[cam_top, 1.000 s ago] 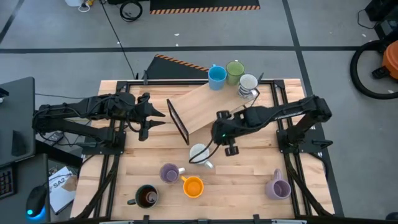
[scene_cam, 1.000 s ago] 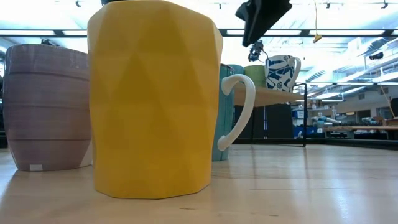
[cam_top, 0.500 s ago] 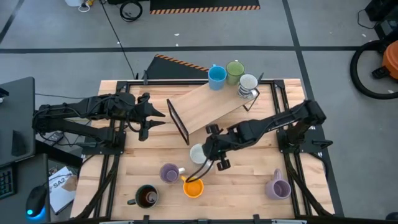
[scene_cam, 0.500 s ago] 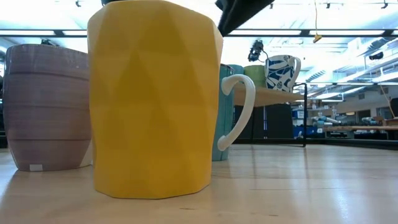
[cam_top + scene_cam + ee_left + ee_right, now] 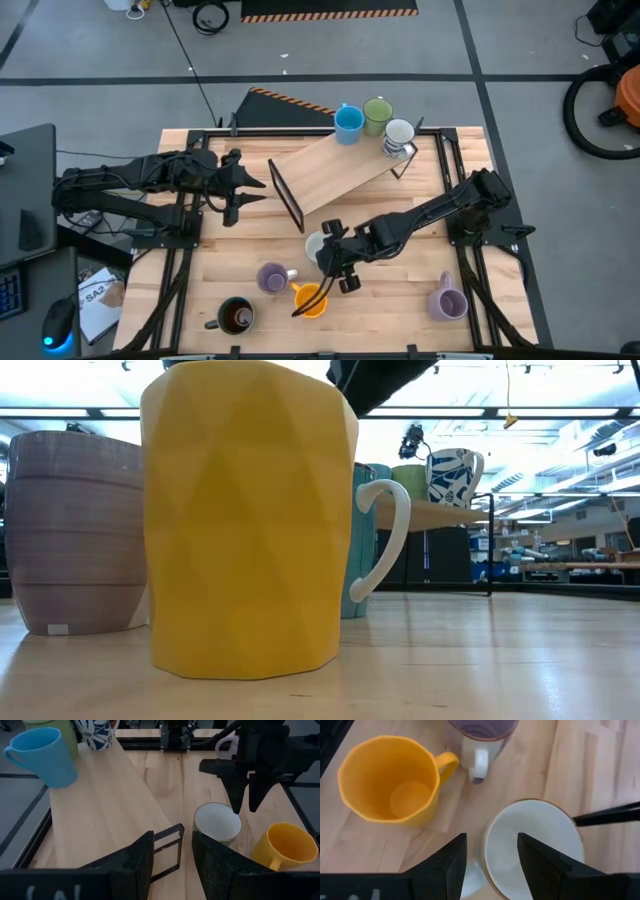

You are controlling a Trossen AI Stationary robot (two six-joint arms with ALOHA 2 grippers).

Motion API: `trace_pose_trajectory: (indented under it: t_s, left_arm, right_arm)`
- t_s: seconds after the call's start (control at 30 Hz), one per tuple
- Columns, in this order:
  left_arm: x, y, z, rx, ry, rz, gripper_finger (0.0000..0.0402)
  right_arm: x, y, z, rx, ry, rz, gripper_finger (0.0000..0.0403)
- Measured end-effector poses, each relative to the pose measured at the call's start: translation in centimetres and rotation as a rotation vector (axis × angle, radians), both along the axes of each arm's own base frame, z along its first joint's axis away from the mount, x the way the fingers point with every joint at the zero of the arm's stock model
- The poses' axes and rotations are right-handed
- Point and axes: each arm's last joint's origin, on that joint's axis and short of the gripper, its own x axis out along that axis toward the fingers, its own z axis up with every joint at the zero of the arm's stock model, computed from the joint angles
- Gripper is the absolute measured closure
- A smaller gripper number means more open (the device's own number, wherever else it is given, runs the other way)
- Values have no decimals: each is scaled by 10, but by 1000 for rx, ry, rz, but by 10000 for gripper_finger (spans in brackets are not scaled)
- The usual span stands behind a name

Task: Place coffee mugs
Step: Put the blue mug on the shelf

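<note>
A white mug (image 5: 316,243) stands upright on the table's middle, with an orange mug (image 5: 310,299) and a lavender mug (image 5: 271,278) nearer. My right gripper (image 5: 490,862) hangs open just above the white mug (image 5: 535,845), one finger outside its wall and one over its hollow; I see no touch. The right wrist view shows its fingertips (image 5: 246,806) over the rim. A dark mug (image 5: 237,316) and a second lavender mug (image 5: 447,301) stand near the front edge. My left gripper (image 5: 172,860) waits open at the table's left.
A tilted wooden board (image 5: 330,170) with a black frame end (image 5: 288,195) carries blue (image 5: 349,123), green (image 5: 378,113) and white patterned (image 5: 398,133) mugs at its far end. Bare tabletop lies between the orange mug and the right-hand lavender mug. The orange mug (image 5: 250,520) fills the low view.
My right gripper has travelled from beside the board's near edge toward the table's near-left, stretching the arm out, and now hangs over the white mug. The mugs have stayed where they were.
</note>
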Motion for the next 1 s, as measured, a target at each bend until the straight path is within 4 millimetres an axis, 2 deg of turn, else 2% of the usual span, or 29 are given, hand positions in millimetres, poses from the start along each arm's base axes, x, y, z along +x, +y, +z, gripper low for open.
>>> trace_pose_trajectory:
  t_s: [0.17, 0.63, 1.0]
  left_arm:
    - [0, 0, 0, 0, -1, 0, 260]
    - [0, 0, 0, 0, 0, 0, 260]
    - [0, 0, 0, 0, 0, 0, 260]
  right_arm:
    - [1, 1, -4, 9, 13, -18, 221]
    - [14, 6, -43, 0, 108, -11, 227]
    - [11, 2, -44, -14, 149, -20, 292]
